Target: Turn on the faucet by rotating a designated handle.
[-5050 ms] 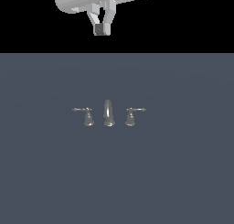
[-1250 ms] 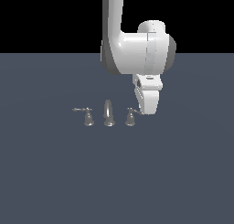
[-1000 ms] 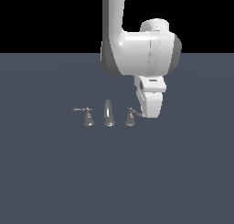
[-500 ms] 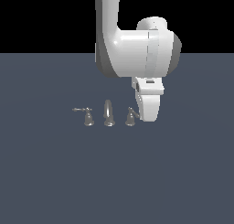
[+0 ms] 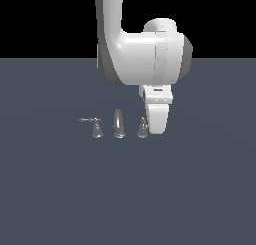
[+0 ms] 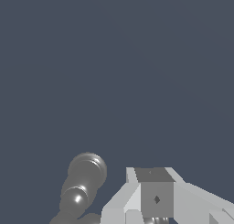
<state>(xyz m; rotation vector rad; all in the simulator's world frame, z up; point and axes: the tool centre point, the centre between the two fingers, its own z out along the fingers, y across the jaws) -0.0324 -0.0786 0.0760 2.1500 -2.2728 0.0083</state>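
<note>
The faucet is a tiny shiny grey set in the middle of the exterior view, with a tall spout (image 5: 118, 124) at its centre. The handle (image 5: 143, 128) stands on the spout's exterior-view right; its cone base and top show, and its lever is swung round toward the camera, just left of my gripper. My gripper (image 5: 156, 129) hangs low, right against that side of the handle. Its fingers (image 6: 155, 198) show no gap in the wrist view, with nothing seen held. A shiny tapered faucet piece (image 6: 83, 179) lies beside them there.
A twin handle (image 5: 96, 129) stands on the spout's other side, its lever (image 5: 88, 120) pointing to the exterior view's left. The big white arm (image 5: 145, 54) looms above the faucet. The floor (image 5: 200, 189) is flat dark grey all around.
The arm came down from the top of the view. Over the last second the gripper sank and edged to the exterior view's left, pushing the handle's lever round toward the camera.
</note>
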